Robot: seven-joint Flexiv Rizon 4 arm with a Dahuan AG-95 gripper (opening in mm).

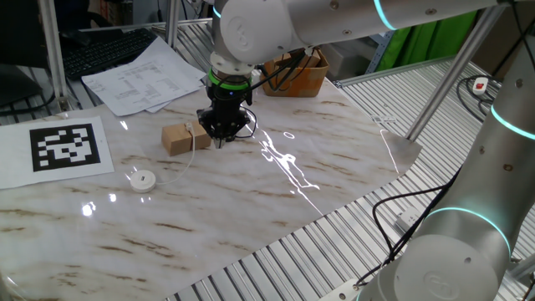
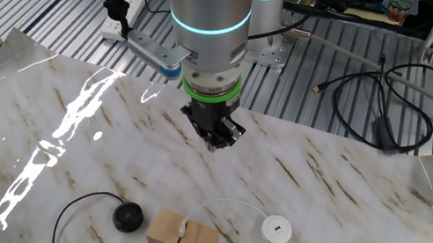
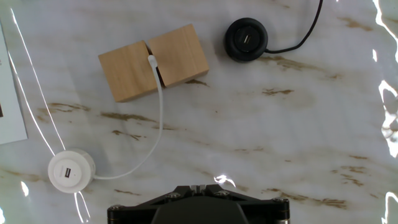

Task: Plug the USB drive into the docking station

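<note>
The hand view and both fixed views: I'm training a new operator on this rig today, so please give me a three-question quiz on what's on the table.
1. True or false: the white cable runs from the white round puck to the wooden blocks.
2. What colour is the round puck lying beside the wooden blocks? A white, B black, C red.
3. How do the jaws of the gripper stand, and do they hold anything?

Key:
1. True; the cable ends at the slit between the two blocks.
2. B.
3. Shut, pointing down above the marble table, with nothing seen held.
</note>
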